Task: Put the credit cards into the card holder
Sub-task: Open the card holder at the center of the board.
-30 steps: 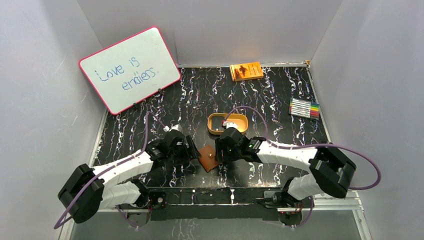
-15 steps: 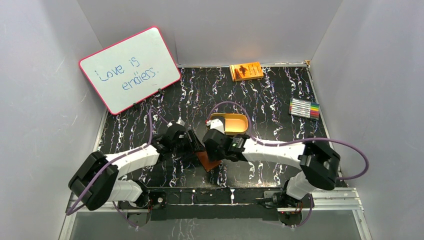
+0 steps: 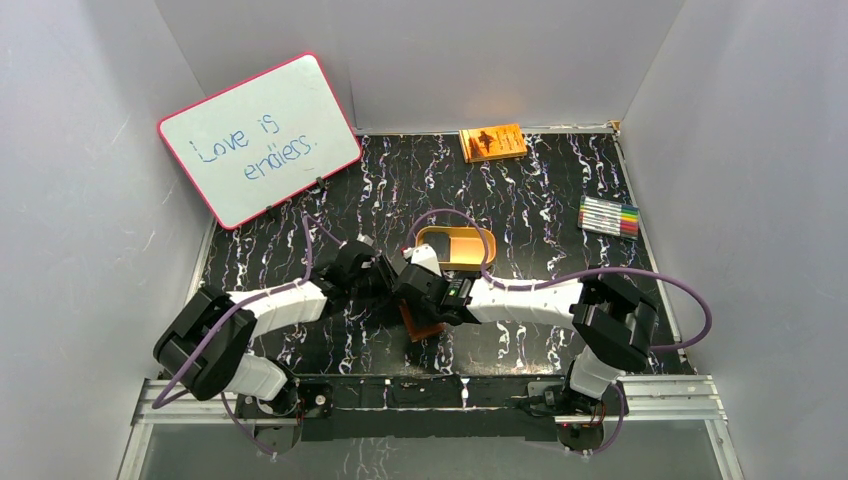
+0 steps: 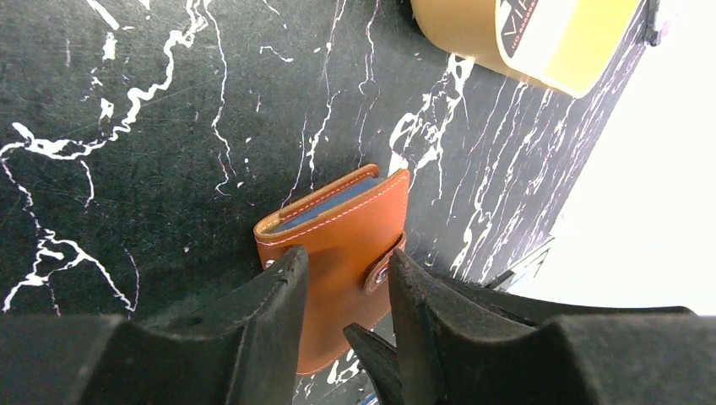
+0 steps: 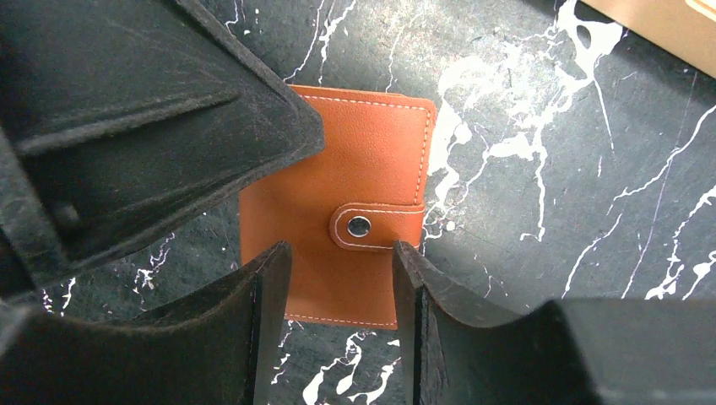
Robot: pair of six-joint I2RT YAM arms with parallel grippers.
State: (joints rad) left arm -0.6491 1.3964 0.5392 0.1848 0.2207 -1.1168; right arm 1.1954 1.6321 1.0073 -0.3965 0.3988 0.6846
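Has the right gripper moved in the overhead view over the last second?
Yes. The right gripper has shifted left: from below the tan tray's middle to below its left end, above the card holder.

I'm in a lab test booth: plain grey panels (image 3: 90,200) wall in a marbled black tabletop (image 3: 540,200), arm bases (image 3: 310,398) bolted to an aluminium rail (image 3: 680,405) along the frame's bottom edge
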